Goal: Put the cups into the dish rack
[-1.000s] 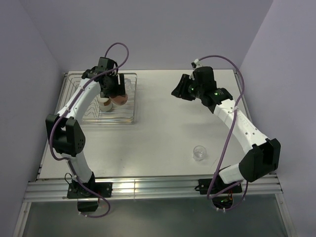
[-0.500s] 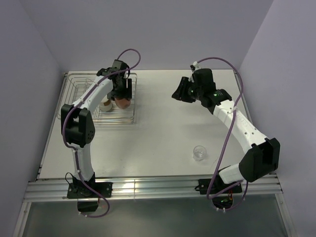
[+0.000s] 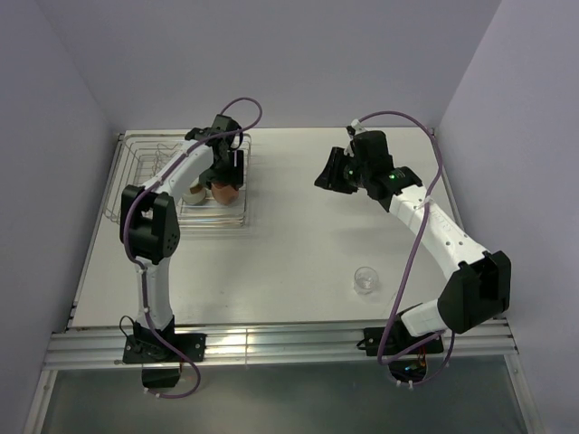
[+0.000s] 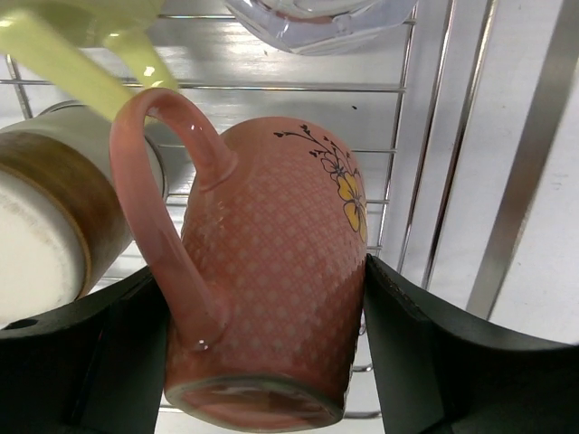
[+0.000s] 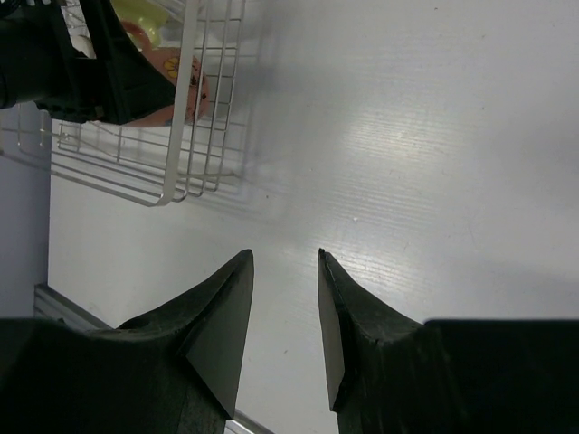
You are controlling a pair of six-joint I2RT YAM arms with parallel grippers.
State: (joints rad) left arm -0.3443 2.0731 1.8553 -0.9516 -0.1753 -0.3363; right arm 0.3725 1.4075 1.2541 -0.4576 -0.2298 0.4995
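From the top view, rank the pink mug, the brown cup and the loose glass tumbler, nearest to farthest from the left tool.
1. pink mug: gripped by the left tool, over the dish rack.
2. brown cup: just left of the mug, in the rack.
3. glass tumbler: alone on the table, near right.

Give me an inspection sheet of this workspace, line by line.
Surface: white table, no spills seen.
Job's things: dish rack at far left holds yellow mug, brown cup and clear tumbler; salmon-pink mug is held over the rack; second tumbler stands on the table, near right.
Clutter: nothing seen.
Grippers: left gripper, jaws shut on the salmon-pink mug's sides; right gripper open, empty, above the table.
Cables: purple cables loop over both arms, away from the cups.
Surroundings: lilac walls; metal rail at the near edge.
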